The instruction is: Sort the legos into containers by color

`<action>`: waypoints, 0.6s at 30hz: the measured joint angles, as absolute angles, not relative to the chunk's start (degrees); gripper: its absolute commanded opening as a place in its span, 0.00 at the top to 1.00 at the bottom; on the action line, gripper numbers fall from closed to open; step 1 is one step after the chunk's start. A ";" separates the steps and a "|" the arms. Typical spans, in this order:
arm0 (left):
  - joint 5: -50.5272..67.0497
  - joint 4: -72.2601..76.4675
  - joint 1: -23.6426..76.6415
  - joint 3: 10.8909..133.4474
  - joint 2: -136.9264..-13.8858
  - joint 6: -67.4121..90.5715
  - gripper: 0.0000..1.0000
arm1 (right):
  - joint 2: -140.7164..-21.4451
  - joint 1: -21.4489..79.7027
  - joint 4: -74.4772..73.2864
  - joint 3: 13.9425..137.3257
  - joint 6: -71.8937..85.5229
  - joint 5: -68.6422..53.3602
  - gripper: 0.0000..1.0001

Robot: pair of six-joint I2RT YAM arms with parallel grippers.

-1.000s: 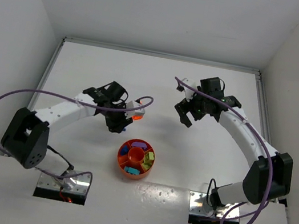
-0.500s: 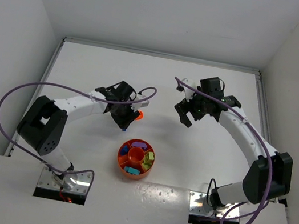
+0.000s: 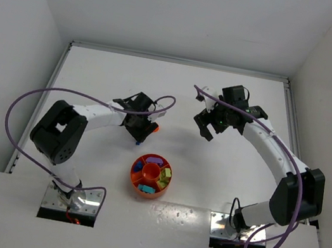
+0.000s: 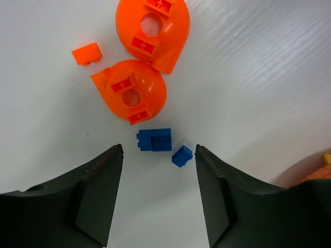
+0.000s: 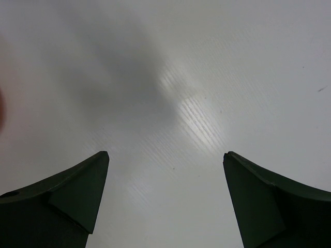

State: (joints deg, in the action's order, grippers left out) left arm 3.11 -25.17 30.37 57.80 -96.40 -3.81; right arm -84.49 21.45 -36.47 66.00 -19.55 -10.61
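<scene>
My left gripper (image 3: 139, 131) is open and empty, low over the table just above-left of the round orange-red tray (image 3: 139, 189). In the left wrist view its jaws (image 4: 159, 155) stand apart, with a blue brick (image 4: 154, 139) and a smaller blue brick (image 4: 182, 155) lying just ahead of the tips. Beyond them lie two rounded orange pieces (image 4: 131, 94) and a small orange brick (image 4: 86, 53). The tray holds bricks in purple, blue, yellow-green and teal in its wedges. My right gripper (image 3: 206, 128) is open and empty above bare table (image 5: 165, 155).
The tray's rim shows at the right edge of the left wrist view (image 4: 315, 173). A purple cable loops from each arm. White walls close in the table on the left, the right and at the back.
My left arm has swung its gripper a little to the right, and the orange and blue pieces now lie uncovered ahead of its tips. The right arm has not moved.
</scene>
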 measured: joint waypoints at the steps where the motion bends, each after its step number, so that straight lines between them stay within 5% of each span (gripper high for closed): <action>1: 3.09 -24.88 30.37 57.87 -96.77 -3.77 0.36 | -84.49 21.45 -36.47 66.00 -19.59 -10.61 0.08; 8: 3.16 -23.77 30.37 57.91 -98.63 -3.75 0.36 | -84.49 21.45 -36.47 66.00 -19.84 -10.61 0.08; 18: 4.03 -22.94 29.98 57.91 -99.55 -3.57 0.52 | -84.49 21.45 -36.47 66.00 -20.03 -10.61 0.08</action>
State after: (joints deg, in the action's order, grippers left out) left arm 4.03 -22.94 29.98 57.91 -99.55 -3.57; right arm -84.49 21.45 -36.47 66.00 -20.03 -10.61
